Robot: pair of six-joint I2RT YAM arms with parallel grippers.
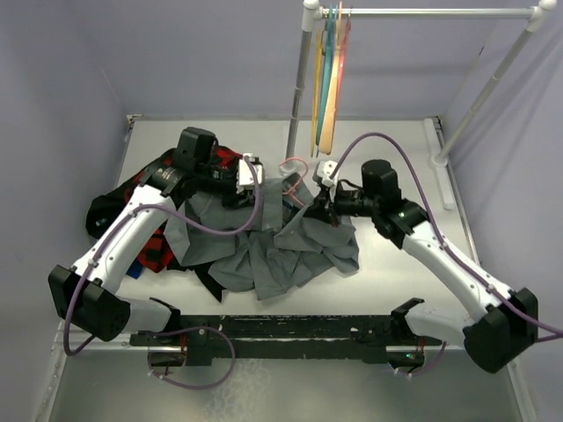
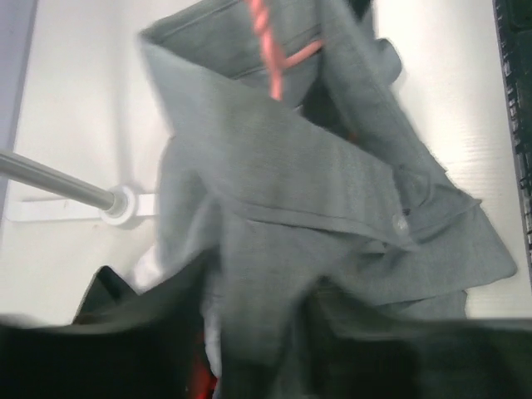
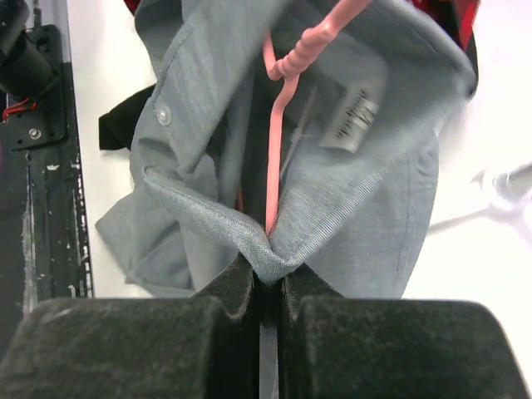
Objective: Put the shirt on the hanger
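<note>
The grey shirt [image 1: 281, 251] lies bunched mid-table, its collar end lifted between my two grippers. The pink hanger [image 1: 295, 163] is tucked into the neck, and only its hook, twisted neck and part of an arm show. My right gripper [image 1: 318, 207] is shut on a fold of the shirt [image 3: 366, 208] at the collar. The hanger's wire [image 3: 278, 125] runs down into that fold beside the white tag [image 3: 353, 116], right at the gripper [image 3: 268, 278]. My left gripper [image 1: 253, 178] is letting go of the opposite collar side. The shirt [image 2: 291, 191] lies between its parted fingers and the hanger [image 2: 270, 50] shows beyond.
A red-and-black plaid shirt [image 1: 154, 248] and a black garment [image 1: 106, 211] lie under my left arm. A white rack stands at the back, its post [image 1: 297, 97] just behind the collar, with yellow, teal and orange hangers [image 1: 330, 70] on its bar.
</note>
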